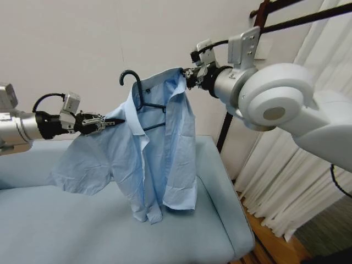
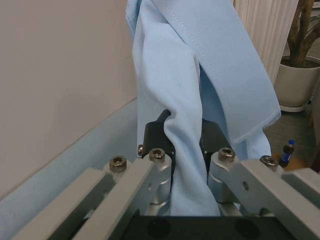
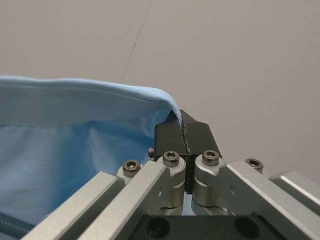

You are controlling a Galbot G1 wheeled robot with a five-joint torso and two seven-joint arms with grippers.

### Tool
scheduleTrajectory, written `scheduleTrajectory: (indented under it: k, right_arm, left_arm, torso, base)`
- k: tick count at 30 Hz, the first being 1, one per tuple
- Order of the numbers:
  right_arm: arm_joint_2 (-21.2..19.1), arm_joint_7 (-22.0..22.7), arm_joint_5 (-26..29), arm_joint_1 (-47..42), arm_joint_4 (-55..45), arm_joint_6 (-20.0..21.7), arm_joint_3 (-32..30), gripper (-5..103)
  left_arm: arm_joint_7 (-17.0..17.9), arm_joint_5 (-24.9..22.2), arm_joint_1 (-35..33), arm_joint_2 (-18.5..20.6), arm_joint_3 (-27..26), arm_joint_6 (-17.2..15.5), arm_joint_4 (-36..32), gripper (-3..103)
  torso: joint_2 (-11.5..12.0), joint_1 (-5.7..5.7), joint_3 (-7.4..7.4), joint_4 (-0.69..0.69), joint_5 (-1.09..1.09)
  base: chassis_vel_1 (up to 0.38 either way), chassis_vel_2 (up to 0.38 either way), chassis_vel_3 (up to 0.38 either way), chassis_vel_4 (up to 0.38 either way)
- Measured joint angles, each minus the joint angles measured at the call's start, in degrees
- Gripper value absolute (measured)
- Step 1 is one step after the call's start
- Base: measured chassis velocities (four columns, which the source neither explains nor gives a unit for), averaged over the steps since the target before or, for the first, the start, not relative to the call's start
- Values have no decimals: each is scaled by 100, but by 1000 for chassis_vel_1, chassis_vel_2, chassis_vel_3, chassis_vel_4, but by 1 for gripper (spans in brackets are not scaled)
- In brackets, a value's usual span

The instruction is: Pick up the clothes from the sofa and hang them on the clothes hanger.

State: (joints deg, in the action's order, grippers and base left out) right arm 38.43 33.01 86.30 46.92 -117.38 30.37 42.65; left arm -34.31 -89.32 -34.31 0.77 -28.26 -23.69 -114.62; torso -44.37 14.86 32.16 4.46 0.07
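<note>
A light blue shirt (image 1: 159, 159) hangs in the air above the sofa, draped on a black clothes hanger (image 1: 138, 93) whose hook sticks up at the collar. My left gripper (image 1: 110, 122) is shut on the shirt's shoulder on the left side; in the left wrist view the cloth (image 2: 175, 150) is pinched between its black pads (image 2: 156, 134). My right gripper (image 1: 188, 77) is shut on the shirt's other shoulder by the collar; the right wrist view has the fabric edge (image 3: 100, 95) caught between the closed pads (image 3: 170, 137).
The pale blue sofa (image 1: 66, 231) lies below the shirt against a white wall. A dark clothes rack (image 1: 264, 22) stands at the upper right, beside white curtains (image 1: 286, 181). A potted plant (image 2: 300, 75) stands on the floor in the left wrist view.
</note>
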Motion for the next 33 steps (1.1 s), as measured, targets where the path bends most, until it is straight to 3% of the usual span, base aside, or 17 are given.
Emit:
scheduleTrajectory:
  k: [5, 14, 24, 29, 33]
  right_arm:
    - [-325, -667, -332, -195, -283, 195, 74, 0]
    - [-712, -948, -292, -481, -921, 391, 75, 0]
    - [-1003, -835, 258, -372, -1539, 443, -42, 0]
    - [-727, -415, 970, -410, -1907, 318, -99, 0]
    - [-533, -358, 1074, -387, -1886, 264, -102, 0]
  left_arm:
    - [11, -2, 2, -6, -1, -7, -14, 9]
    - [22, -4, 1, -34, -3, -13, -11, 9]
    - [13, 22, -10, -69, -4, -14, 40, 9]
    - [12, 72, -13, -130, 0, -14, 71, 9]
    - [-1, 124, -21, -152, 10, -14, 73, 9]
  torso:
    - [0, 0, 0, 1, 3]
    - [0, 0, 0, 0, 1]
    - [0, 0, -1, 1, 1]
    - [0, 0, 0, -1, 1]
    - [0, 0, -1, 0, -1]
  base:
    - [0, 0, 0, 0]
    - [0, 0, 0, 0]
    - [0, 0, 0, 0]
    - [0, 0, 0, 0]
    - [0, 0, 0, 0]
